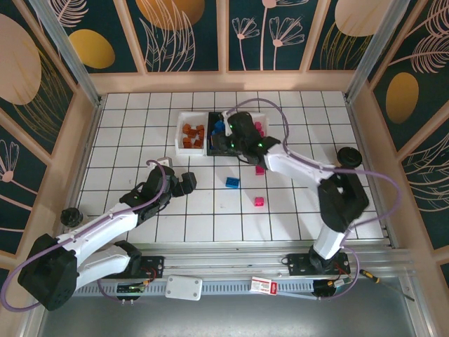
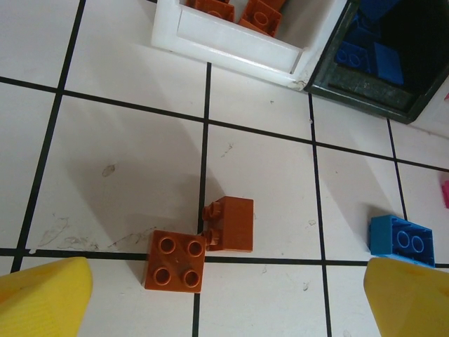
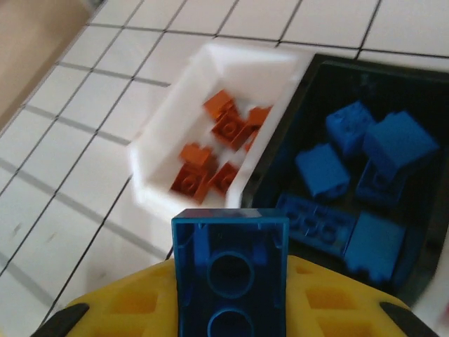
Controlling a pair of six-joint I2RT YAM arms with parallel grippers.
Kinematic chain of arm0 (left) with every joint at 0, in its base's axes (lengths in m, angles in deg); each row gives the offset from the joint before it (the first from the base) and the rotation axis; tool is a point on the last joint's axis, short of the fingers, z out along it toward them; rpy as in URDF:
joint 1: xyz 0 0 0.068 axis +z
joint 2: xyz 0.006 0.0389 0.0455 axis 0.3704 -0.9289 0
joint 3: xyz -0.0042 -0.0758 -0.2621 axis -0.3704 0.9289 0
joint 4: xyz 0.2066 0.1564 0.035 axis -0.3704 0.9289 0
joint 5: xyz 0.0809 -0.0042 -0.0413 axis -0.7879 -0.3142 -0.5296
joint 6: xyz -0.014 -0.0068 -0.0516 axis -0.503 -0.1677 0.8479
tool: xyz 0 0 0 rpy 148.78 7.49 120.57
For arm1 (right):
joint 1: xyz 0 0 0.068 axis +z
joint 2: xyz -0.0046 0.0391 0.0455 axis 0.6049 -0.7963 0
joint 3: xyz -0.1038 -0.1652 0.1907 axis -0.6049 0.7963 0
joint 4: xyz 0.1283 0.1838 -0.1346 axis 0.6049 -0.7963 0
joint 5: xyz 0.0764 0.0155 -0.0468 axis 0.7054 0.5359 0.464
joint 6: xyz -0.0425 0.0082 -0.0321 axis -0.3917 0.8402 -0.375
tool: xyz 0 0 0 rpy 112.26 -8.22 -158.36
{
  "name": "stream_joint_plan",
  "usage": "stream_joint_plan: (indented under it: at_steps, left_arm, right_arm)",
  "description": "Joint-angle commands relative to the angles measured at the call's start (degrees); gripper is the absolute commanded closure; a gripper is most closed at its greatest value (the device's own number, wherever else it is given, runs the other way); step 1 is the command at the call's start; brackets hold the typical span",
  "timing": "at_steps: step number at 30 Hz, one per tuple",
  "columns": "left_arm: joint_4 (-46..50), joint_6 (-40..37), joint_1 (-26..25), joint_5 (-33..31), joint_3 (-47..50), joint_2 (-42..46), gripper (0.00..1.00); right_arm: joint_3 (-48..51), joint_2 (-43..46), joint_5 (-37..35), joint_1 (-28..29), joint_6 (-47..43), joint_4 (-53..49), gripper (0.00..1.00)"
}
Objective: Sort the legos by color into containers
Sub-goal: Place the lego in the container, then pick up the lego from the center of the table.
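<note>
My right gripper (image 1: 228, 138) is shut on a blue lego (image 3: 230, 270), which stands up between its yellow pads above the near edge of the black container (image 3: 279, 160). That container holds several blue legos (image 3: 365, 175). To its left, the white container (image 3: 144, 168) holds several orange-brown legos (image 3: 214, 151). My left gripper (image 2: 224, 302) is open and hangs over two orange-brown legos (image 2: 175, 260) on the floor, with yellow fingertips (image 2: 42, 298) far apart on either side. A loose blue lego (image 2: 400, 239) lies to their right.
The white container (image 1: 265, 116) right of the black one holds pink legos (image 1: 258, 128). Loose on the tiles are a blue lego (image 1: 232, 182) and two pink ones (image 1: 259, 201) (image 1: 260, 168). Wooden walls ring the tiled floor.
</note>
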Motion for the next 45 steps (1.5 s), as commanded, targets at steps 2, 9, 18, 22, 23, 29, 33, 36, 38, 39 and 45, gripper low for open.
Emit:
stream_joint_plan:
  at_steps: [2,9,18,22,23,29,33,36,38,39,45]
  left_arm:
    - [1.73,-0.37,0.29,0.06,-0.60,1.51,0.01]
    - [2.32,-2.25,0.26,-1.06,-2.16,-1.76,0.01]
    - [0.45,-6.15,0.21,0.53,-10.00,-16.30,0.26]
    - [0.72,-7.65,-0.38,-2.00,-12.92,-23.19,0.31]
    - [0.75,-8.06,-0.70,-2.78,-13.62,-24.93,0.31]
    - [-1.58,-8.38,-1.67,-3.51,-15.98,-31.89,0.41]
    - [-1.95,-8.55,-2.27,-3.40,-17.55,-34.28,0.50]
    - [-2.17,-8.23,-2.54,-3.52,-17.02,-34.96,0.62]
    - [-2.59,-7.91,-2.50,-3.38,-16.10,-34.79,0.70]
    - [-2.64,-7.75,-2.50,-3.32,-15.65,-34.51,0.74]
    - [-2.61,-6.85,-2.51,-2.66,-14.33,-30.52,0.90]
  right_arm:
    - [-9.38,-10.25,-2.80,-3.01,0.31,-0.78,0.81]
    - [-19.49,-18.86,-2.67,-4.68,1.64,-3.74,0.45]
    - [-6.17,-8.21,-2.64,-3.55,2.80,2.28,0.36]
    - [2.76,-1.70,-2.91,-2.70,3.94,5.83,0.36]
    - [4.89,-0.29,-2.92,-2.48,4.25,6.81,0.36]
    - [12.35,5.47,-2.90,-1.23,6.05,9.81,0.36]
    - [14.90,7.66,-3.38,-0.42,6.58,10.54,0.36]
    - [16.84,9.03,-3.56,-0.33,7.10,11.11,0.36]
    - [18.07,9.72,-3.88,-0.33,7.25,11.30,0.36]
    - [18.53,9.96,-4.13,-0.33,7.30,11.33,0.36]
    - [21.81,12.37,-5.18,-0.33,8.29,12.23,0.36]
